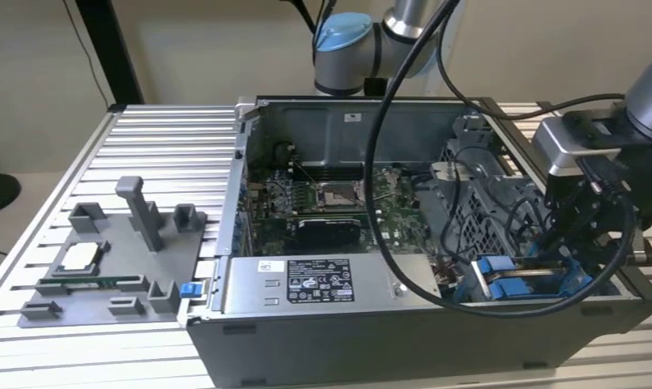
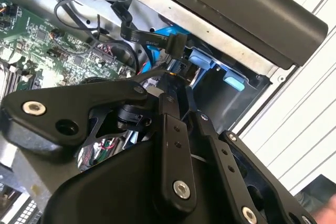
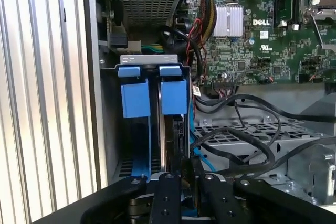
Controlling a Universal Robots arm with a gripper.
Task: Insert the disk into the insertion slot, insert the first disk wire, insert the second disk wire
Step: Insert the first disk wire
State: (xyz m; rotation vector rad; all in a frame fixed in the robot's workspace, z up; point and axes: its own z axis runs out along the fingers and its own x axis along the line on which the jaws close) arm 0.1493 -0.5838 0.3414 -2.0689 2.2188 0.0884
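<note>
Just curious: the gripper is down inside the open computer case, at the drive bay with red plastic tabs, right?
Not quite: the plastic tabs are blue, not red, as the first wrist view shows. The gripper is down inside the open computer case, at the drive bay.

A robotics lab is indicated: an opened computer case [image 1: 412, 340] and a grey fixture tray [image 1: 99, 284] are set on a slotted aluminium tabletop [image 1: 153, 130], and a robot arm [image 1: 347, 40] is seen behind the case.

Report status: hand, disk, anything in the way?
Hand low over slot. Disk inside slot, in blue frame. Black cables close beside hand.
</note>
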